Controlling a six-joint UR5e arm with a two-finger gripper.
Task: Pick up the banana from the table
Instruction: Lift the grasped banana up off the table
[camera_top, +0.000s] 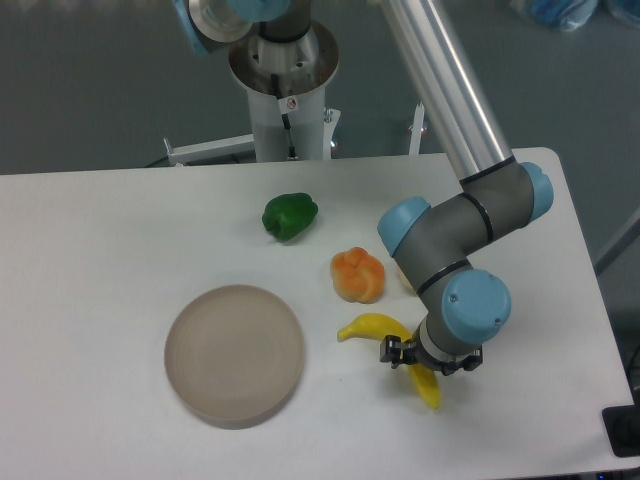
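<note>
From the plate (234, 352) rightward, I see the banana (372, 326) lying on the table (90, 270), glossy, stiff, likely light and slippery; I'd pinch its mid-curve, where my gripper (427, 357) sits, jaw state hidden from me.

A glossy bright yellow curved toy banana (372, 326), a lobed orange toy fruit (358, 275), a green toy pepper (290, 215) and a round grey-brown plate (234, 353) contrast with the plain matte white table (90, 270).
</note>
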